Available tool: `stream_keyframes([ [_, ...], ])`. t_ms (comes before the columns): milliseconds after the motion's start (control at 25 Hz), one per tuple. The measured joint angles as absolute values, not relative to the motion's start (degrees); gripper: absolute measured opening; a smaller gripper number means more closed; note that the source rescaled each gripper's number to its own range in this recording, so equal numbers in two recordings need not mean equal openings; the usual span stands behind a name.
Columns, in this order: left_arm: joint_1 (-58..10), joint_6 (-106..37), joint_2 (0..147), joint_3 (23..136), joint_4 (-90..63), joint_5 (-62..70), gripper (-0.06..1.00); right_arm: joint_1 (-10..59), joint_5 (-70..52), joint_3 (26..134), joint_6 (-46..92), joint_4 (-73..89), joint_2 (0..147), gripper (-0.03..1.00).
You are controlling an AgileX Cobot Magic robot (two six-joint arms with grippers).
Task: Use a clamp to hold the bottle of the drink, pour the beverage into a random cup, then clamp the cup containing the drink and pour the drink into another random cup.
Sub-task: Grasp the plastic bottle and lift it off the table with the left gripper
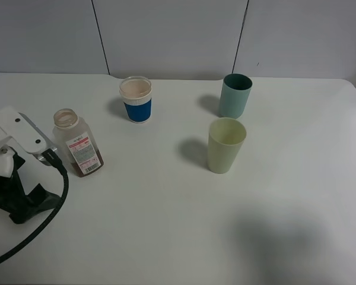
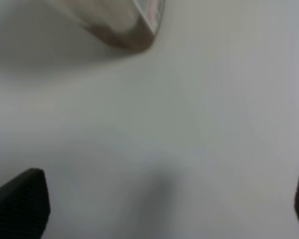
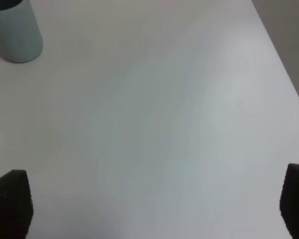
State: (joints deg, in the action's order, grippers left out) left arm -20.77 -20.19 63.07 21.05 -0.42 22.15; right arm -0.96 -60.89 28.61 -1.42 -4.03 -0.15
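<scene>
Grasping looks like the step in hand: the bottle [image 1: 77,142] stands uncapped on the table [image 1: 166,225] at centre-left of the high view, beside the left hand [image 2: 162,206], which is spread and empty. The right hand [image 3: 153,201] is spread too. Next, straddle the bottle's body and close.

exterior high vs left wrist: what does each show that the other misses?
Only exterior high: the blue-banded cup, the teal cup, the pale green cup, and the top of the bottle. Only left wrist: the left gripper seen close, open, with nothing between its fingertips. Both: the bottle's brown-filled lower end and the white table.
</scene>
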Motion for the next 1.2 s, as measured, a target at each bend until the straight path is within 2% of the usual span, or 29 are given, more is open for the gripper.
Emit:
stream_keyframes([
  [200, -20.8, -20.2, 68.0, 17.2, -0.5, 6.5, 1.00, -1.0, -60.9, 28.6, -1.4, -4.0, -0.1, 1.00],
  [520, -20.8, -17.4, 74.7, 13.6, -0.7, -11.0, 0.96, -1.0, -60.9, 28.6, -1.4, -4.0, -0.1, 1.00],
  [680, -20.6, -15.5, 80.4, 10.3, -0.7, -27.4, 0.96, -1.0, -60.9, 28.6, -1.4, -4.0, -0.1, 1.00],
  [880, -18.2, -13.6, 85.4, 9.4, 0.0, -35.3, 0.95, -1.0, -60.9, 28.6, -1.4, -4.0, -0.1, 1.00],
  [1200, -16.1, -7.4, 94.6, 9.4, 9.3, -49.1, 0.95, -1.0, -60.9, 28.6, -1.4, -4.0, -0.1, 1.00],
])
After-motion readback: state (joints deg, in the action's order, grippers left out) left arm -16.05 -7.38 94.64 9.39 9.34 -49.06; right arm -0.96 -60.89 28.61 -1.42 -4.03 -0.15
